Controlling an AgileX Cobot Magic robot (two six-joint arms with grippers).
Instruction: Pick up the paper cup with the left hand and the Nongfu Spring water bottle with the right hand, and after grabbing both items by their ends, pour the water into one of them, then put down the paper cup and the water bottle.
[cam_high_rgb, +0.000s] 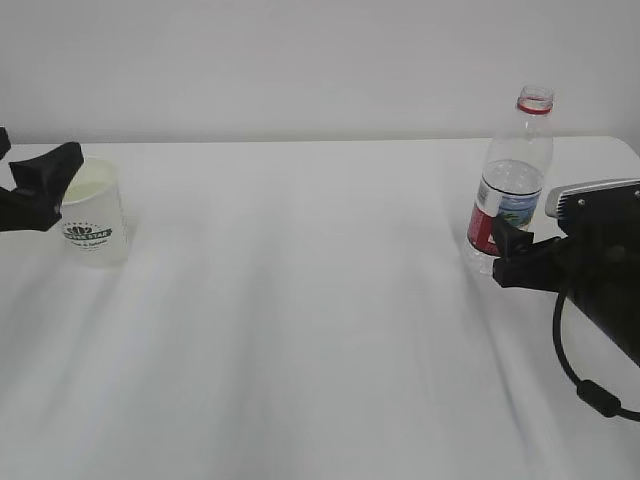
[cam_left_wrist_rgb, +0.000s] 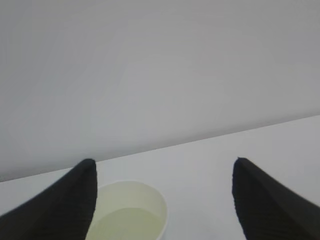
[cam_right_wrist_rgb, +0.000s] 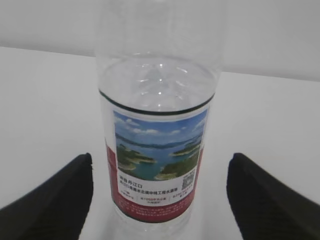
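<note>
The paper cup (cam_high_rgb: 96, 222), white with a dark green logo, stands upright at the table's far left. My left gripper (cam_high_rgb: 60, 186) is open right beside it at rim height. In the left wrist view the cup (cam_left_wrist_rgb: 131, 210) sits low, close against the left finger (cam_left_wrist_rgb: 82, 192) and far from the right one, beyond the fingertips of the open left gripper (cam_left_wrist_rgb: 164, 163). The Nongfu Spring water bottle (cam_high_rgb: 513, 185) stands uncapped at the right. It stands (cam_right_wrist_rgb: 157, 150) just beyond the fingertips of my open right gripper (cam_right_wrist_rgb: 160, 160). Clear water (cam_right_wrist_rgb: 160, 80) reaches just above the label.
The white table (cam_high_rgb: 320, 330) stretches bare between cup and bottle, its far edge meeting a plain grey wall. The right arm's black body and looping cable (cam_high_rgb: 590, 385) take up the right front corner.
</note>
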